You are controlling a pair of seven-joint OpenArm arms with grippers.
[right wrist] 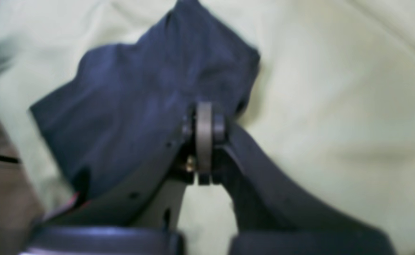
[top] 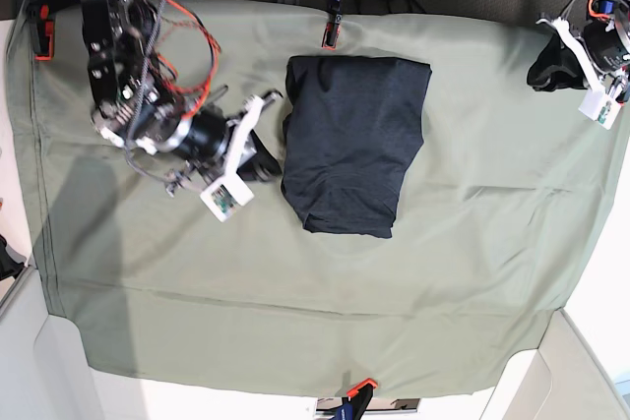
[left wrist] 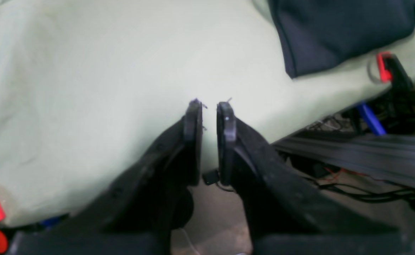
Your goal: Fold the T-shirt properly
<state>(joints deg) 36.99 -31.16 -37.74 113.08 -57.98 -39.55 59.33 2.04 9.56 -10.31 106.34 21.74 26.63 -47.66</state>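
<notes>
The T-shirt [top: 351, 143] lies folded into a compact dark navy-black rectangle, flat near the middle of the bench, a little toward the far edge. Its far edge looks straight and neat; the near end narrows slightly, with a soft fold bulging at the near-left corner.

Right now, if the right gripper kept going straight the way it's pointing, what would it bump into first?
Most likely the T-shirt. The right gripper is shut and points at the folded shirt's edge, still well above the fabric and not touching it.
</notes>
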